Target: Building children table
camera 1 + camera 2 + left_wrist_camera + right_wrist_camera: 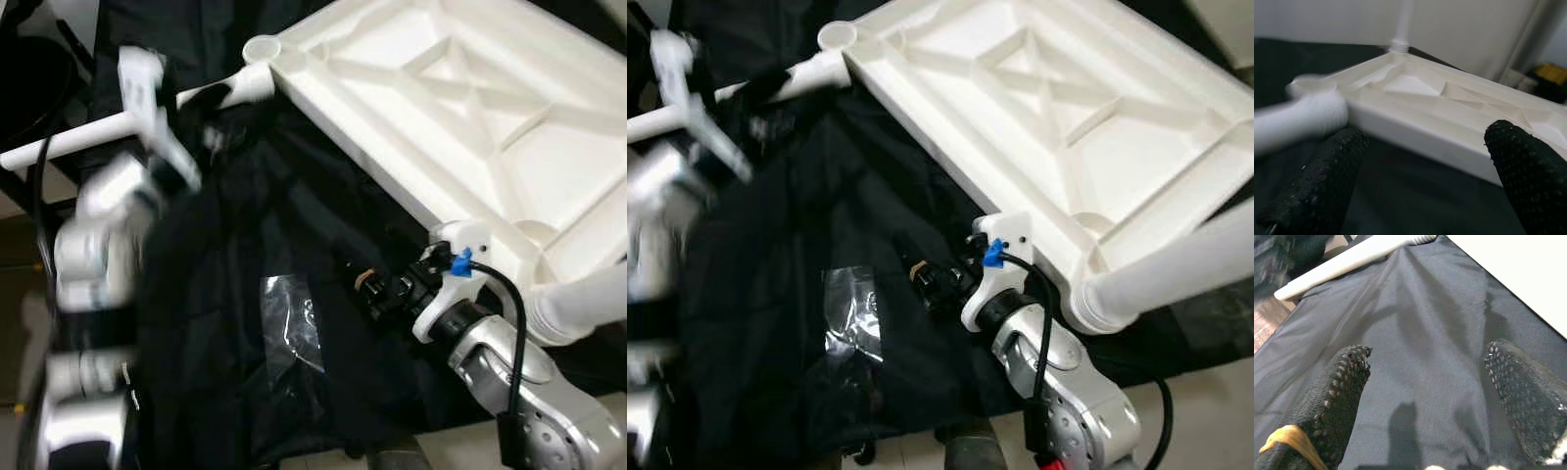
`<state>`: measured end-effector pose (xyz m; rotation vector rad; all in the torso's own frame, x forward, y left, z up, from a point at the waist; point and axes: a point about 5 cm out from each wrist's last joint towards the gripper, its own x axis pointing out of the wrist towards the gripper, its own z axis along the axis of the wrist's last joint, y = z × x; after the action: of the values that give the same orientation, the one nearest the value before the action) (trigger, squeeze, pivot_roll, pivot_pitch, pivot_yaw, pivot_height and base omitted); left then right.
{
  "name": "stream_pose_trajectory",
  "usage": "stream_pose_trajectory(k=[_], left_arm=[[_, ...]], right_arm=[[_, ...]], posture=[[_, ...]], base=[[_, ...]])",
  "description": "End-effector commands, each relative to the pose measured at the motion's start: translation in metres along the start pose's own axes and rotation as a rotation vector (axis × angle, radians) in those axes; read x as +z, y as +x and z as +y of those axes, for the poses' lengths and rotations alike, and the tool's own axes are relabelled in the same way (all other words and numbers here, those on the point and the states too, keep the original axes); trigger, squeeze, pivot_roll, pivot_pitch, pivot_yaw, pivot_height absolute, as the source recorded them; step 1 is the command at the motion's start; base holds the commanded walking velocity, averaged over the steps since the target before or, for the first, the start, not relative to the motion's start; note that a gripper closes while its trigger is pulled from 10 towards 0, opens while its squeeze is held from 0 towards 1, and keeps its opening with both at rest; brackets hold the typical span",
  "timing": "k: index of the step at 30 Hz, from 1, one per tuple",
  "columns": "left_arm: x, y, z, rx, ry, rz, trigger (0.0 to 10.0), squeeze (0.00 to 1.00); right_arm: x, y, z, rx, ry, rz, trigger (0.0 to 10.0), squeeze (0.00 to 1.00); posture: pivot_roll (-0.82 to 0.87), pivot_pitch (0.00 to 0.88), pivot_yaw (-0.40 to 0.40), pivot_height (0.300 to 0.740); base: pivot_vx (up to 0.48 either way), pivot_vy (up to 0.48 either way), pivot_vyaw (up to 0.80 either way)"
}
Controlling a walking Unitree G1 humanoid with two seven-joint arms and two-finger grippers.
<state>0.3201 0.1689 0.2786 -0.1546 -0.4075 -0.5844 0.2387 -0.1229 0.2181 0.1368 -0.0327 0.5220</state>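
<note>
While the head views blur on the left, these lines hold:

Left gripper (1422,176): raised at the left, near the tabletop's far corner; jaws spread, nothing between them, its fingers (1317,186) black and nubbed.

Leg (88,135): a white tube lying across the upper left, its end meeting the round corner socket (262,47).

Cloth (245,245): black fabric spread under everything; a clear plastic bag (290,318) lies on it near the middle.

Tabletop (470,108): white plastic, upside down and tilted, ribbed underside showing with diagonal braces; it fills the upper right, resting on the cloth.

Right gripper (1430,396): low at the right, just beside the tabletop's near edge; jaws spread over bare cloth, pinching nothing.

Second leg (1176,264): a thick white tube standing out from the tabletop's near-right corner.
</note>
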Motion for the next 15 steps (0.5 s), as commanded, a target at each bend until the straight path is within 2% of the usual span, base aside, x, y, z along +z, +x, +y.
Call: stream_pose_trajectory(k=[1,3,5,8,11,15], left_arm=[[-0.004,-0.017,-0.005,0.064,0.042,0.009,10.0,0.00],[-0.021,-0.033,-0.015,0.122,0.002,0.041,10.0,0.00],[-0.023,-0.038,-0.020,0.142,-0.014,0.057,10.0,0.00],[-0.027,-0.042,-0.025,0.148,-0.027,0.075,10.0,0.00],[-0.038,-0.045,-0.039,0.148,-0.049,0.116,10.0,0.00],[-0.043,-0.045,-0.048,0.154,-0.071,0.137,10.0,0.00]], right_arm=[[-0.011,0.000,0.000,0.020,0.002,0.033,10.0,0.00],[-0.022,0.000,-0.004,0.017,-0.010,0.058,10.0,0.00],[-0.026,0.001,-0.005,0.016,-0.017,0.064,10.0,0.00],[-0.029,0.001,-0.004,0.019,-0.015,0.067,10.0,0.00],[-0.034,0.003,-0.002,0.025,-0.019,0.067,10.0,0.00],[-0.038,0.004,-0.005,0.017,-0.032,0.064,10.0,0.00]], posture=[[-0.05,0.213,-0.009,0.740],[-0.03,0.188,-0.015,0.740],[-0.03,0.188,-0.015,0.740],[-0.03,0.170,-0.016,0.740],[-0.04,0.149,-0.017,0.740],[-0.04,0.134,-0.017,0.740]], base=[[0.000,0.000,0.00],[0.000,0.221,0.00],[0.000,0.442,0.00],[0.000,0.467,0.00],[0.000,0.480,0.00],[0.000,0.480,0.00]])
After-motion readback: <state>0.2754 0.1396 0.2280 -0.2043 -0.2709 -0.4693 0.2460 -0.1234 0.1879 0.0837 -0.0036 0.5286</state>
